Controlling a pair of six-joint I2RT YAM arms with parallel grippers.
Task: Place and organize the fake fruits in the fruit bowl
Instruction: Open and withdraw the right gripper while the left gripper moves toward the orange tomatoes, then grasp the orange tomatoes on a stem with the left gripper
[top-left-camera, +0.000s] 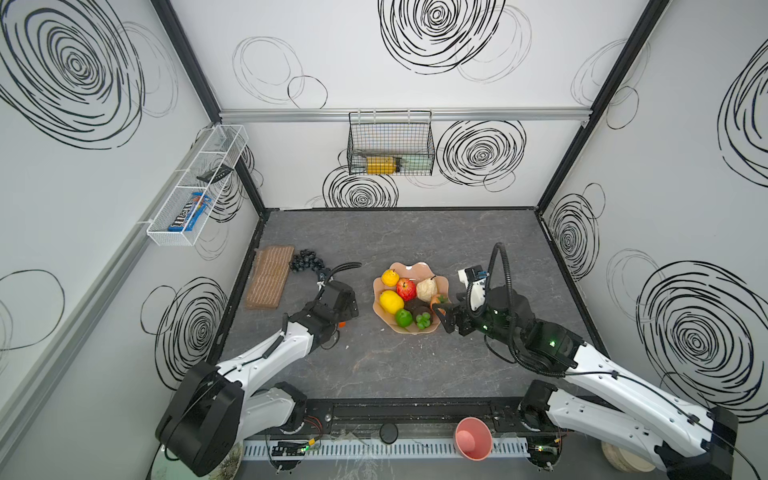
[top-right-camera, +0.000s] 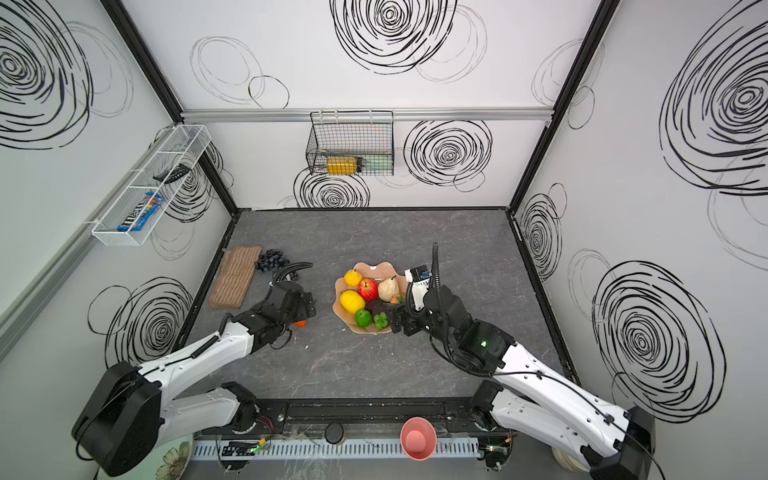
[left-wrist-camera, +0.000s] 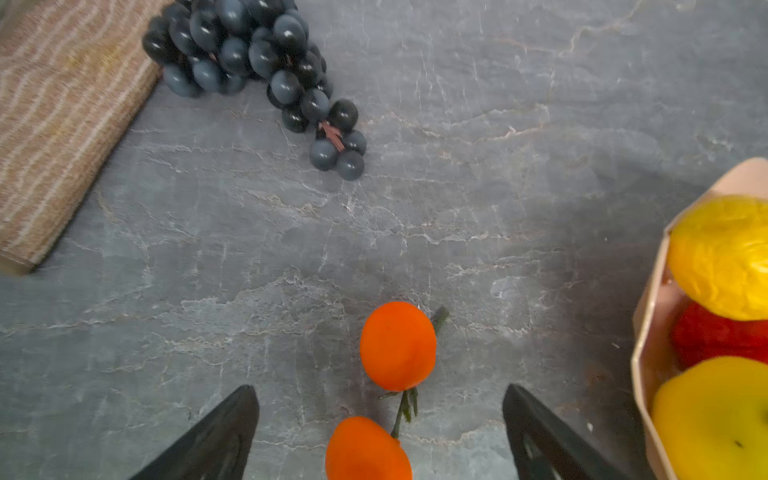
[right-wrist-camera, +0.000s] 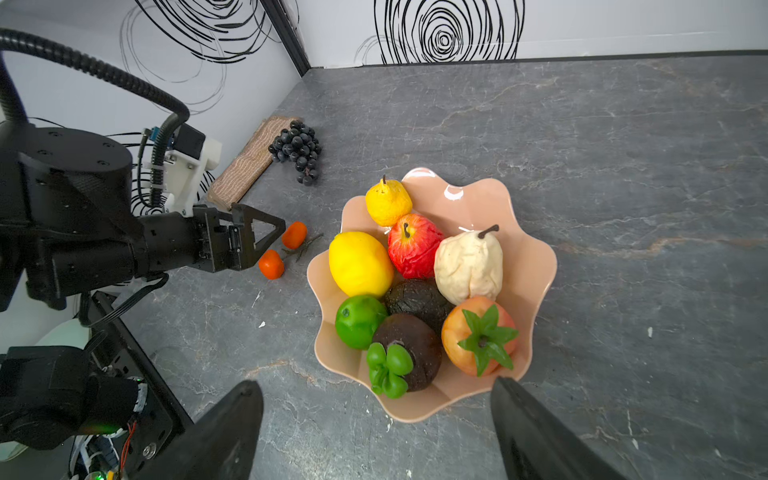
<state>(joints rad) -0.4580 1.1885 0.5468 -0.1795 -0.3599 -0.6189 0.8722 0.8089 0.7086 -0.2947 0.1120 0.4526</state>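
Find the left gripper (left-wrist-camera: 380, 392) low over the table (left-wrist-camera: 498, 124), jaws spread wide and empty, straddling two tiny oranges (left-wrist-camera: 397, 345) joined by a green stem (nearer one cut off at the frame edge). In both top views, see only a sliver of orange past the wrist. Right gripper (right-wrist-camera: 374, 384) likewise gaping and empty, possibly overhanging the fruit bowl (right-wrist-camera: 536, 266) rim; hard to tell. Grape bunch (left-wrist-camera: 257, 54) outside, against the woven mat (left-wrist-camera: 62, 124); other fruits (right-wrist-camera: 411, 245) heaped inside.

The blue packet (top-left-camera: 190, 212) seemingly reads "m&m's".
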